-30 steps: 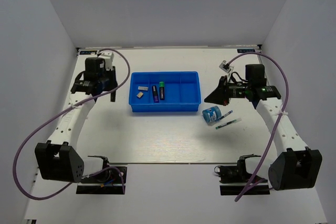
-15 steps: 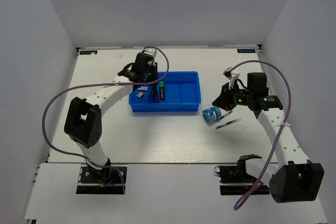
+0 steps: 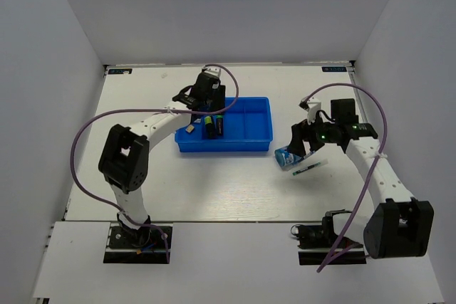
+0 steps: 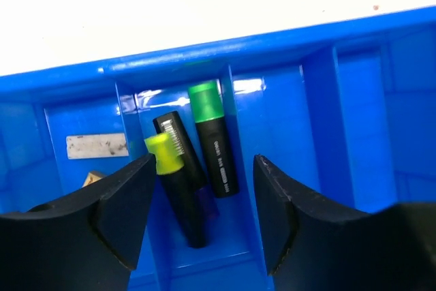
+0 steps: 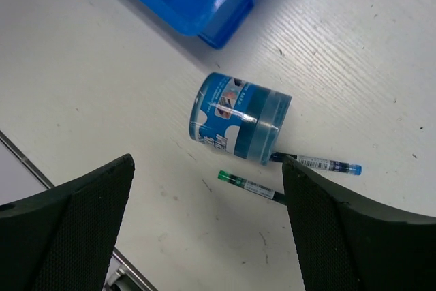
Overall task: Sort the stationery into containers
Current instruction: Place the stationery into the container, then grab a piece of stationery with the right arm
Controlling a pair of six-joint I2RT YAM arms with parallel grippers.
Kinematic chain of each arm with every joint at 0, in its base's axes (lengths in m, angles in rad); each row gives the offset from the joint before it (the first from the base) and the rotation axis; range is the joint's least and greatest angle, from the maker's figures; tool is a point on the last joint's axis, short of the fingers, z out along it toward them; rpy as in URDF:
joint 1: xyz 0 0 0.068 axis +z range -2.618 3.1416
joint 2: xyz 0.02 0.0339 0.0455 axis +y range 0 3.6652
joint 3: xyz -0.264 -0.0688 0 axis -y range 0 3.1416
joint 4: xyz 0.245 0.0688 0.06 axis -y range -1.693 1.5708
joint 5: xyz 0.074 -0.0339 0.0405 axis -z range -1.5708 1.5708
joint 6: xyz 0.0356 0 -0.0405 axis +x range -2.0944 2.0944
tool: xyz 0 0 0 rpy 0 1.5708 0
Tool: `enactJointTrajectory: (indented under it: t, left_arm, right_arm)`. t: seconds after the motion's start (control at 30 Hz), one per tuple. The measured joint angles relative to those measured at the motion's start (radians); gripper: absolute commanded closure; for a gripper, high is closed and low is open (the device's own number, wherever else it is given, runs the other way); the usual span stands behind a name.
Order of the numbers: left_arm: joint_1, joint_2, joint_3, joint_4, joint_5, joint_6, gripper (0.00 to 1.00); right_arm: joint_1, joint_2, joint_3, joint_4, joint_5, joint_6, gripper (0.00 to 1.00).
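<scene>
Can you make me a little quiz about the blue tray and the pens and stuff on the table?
1. True or false: the tape roll lies inside the blue tray.
2. Which cap colours show in the tray in the left wrist view? A) green and yellow B) red and orange C) pink and white
3. Fill the gap: beside the tape roll, two thin ____ lie on the table.

Key
1. False: it lies on the table, outside the tray.
2. A: the green marker and the yellow marker share one compartment.
3. pens
</scene>
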Motion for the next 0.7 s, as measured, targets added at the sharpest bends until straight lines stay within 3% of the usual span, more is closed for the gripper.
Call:
enactJointTrajectory:
  t: [0.23,0.53,0.7]
  left_arm:
    - [-0.021,-0.09,-0.006,-0.004,0.022,0.001,0.29]
    - [-0.04,-0.576,-0.333,0.01,0.059,-0.001,0.28]
    - [-0.03,-0.753,-0.483,-0.017,0.061,-0.002,0.28]
  right_arm:
    - [0.023,0.108,-0.019,-0.008,0.056,-0.115,0.1]
    - [0.113,0.218,-0.05,0.051,0.165,-0.119,0.1]
    - [0.16,0.243,-0.051,0.109,0.237,-0.053,0.1]
